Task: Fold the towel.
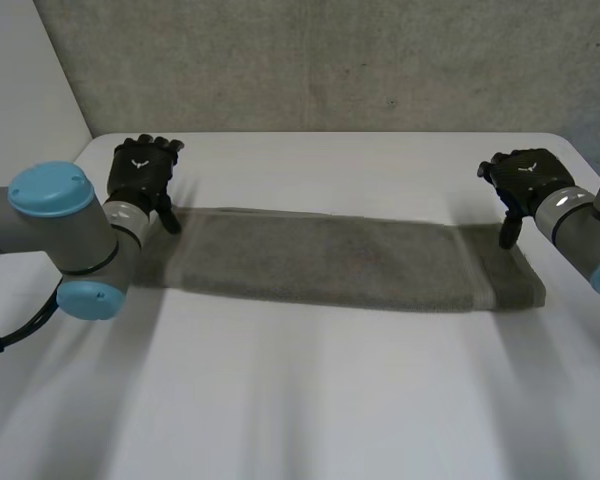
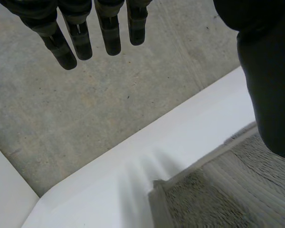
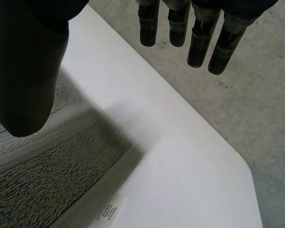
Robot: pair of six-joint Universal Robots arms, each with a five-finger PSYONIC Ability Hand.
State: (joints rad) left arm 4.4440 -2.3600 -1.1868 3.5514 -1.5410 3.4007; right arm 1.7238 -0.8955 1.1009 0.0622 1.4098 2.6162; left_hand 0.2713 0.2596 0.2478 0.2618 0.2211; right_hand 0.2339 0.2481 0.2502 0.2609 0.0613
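A grey towel [image 1: 340, 262] lies flat on the white table [image 1: 310, 400] as a long folded strip running left to right. My left hand [image 1: 142, 175] hovers just past the towel's left end, fingers [image 2: 80, 38] straight and apart from the thumb [image 2: 270, 85], holding nothing. The towel's end corner [image 2: 213, 194] lies below that thumb. My right hand [image 1: 525, 180] hovers over the towel's right end, fingers [image 3: 199, 38] straight, thumb [image 3: 23, 71] wide apart, empty. The towel's right end [image 3: 52, 175] with a small white label [image 3: 109, 211] lies under it.
The table's far edge [image 1: 330, 133] runs just beyond both hands, with a grey concrete wall [image 1: 330, 60] behind it. A rounded table corner [image 3: 247, 166] is near my right hand. A light wall [image 1: 20, 90] stands at the left.
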